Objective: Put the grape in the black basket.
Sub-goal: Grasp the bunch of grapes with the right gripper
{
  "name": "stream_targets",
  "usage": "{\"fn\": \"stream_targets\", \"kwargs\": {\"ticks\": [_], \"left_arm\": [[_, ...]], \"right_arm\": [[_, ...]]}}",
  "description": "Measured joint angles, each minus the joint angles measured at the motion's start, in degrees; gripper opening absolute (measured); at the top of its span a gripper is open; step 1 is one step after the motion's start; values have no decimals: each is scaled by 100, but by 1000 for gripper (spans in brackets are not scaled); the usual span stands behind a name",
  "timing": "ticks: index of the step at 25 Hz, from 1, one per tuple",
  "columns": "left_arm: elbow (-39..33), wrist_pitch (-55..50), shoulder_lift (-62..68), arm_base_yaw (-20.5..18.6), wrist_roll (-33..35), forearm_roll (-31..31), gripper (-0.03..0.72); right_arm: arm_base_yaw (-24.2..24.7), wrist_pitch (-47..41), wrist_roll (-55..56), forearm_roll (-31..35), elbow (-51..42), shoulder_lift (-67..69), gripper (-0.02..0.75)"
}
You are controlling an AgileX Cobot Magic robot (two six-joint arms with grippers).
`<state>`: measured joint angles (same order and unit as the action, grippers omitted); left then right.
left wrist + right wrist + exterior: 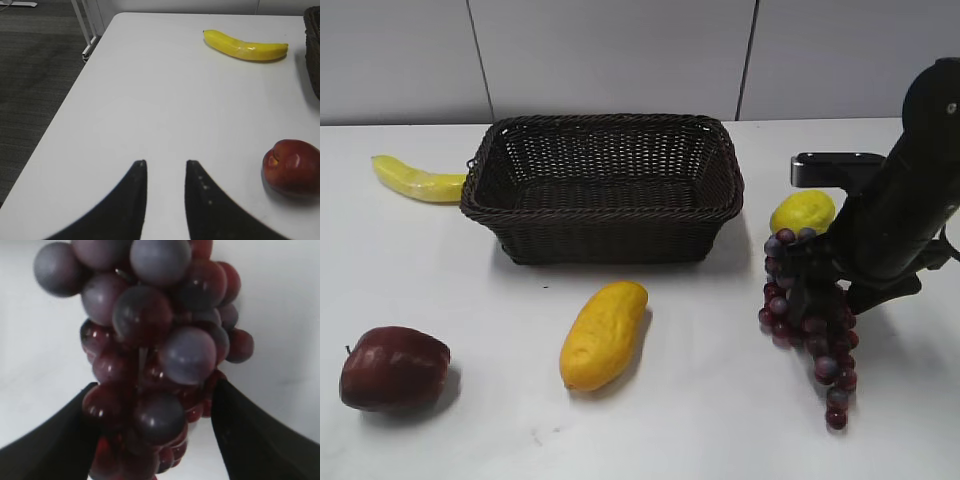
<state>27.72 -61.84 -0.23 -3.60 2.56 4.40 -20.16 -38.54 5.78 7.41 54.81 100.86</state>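
White table (440, 420) with black basket (603, 235), banana (415, 180), apple (394, 368), mango (603, 334), lemon (802, 211).

Lighting's pretty even and bright, looks like diffuse overhead light. Shadows are soft: a faint one under the mango (603, 334) and apple (394, 368), a bit darker by the basket (602, 186). Exterior view is slightly soft and washed out on the white table (470, 290). The right wrist view is the worst, the grapes (150, 355) sit so close they're blurry, with dull highlights. Left wrist view's fingertips (136, 200) are fuzzy-edged too.
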Motion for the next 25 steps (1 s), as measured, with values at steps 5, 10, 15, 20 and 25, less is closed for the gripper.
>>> {"fn": "stream_targets", "kwargs": {"ticks": [5,10,15,20,25], "left_arm": [[0,0,0,0,0,0,238],[0,0,0,0,0,0,238],[0,0,0,0,0,0,238],[0,0,0,0,0,0,237],[0,0,0,0,0,0,237]], "right_arm": [[0,17,-252,-17,0,86,375],[0,-126,-281,-59,23,79,198],[0,-712,-296,-123,177,-238,153],[0,-1255,-364,-165,691,-936,153],[0,-1809,-393,-165,1890,-1334,153]]}}
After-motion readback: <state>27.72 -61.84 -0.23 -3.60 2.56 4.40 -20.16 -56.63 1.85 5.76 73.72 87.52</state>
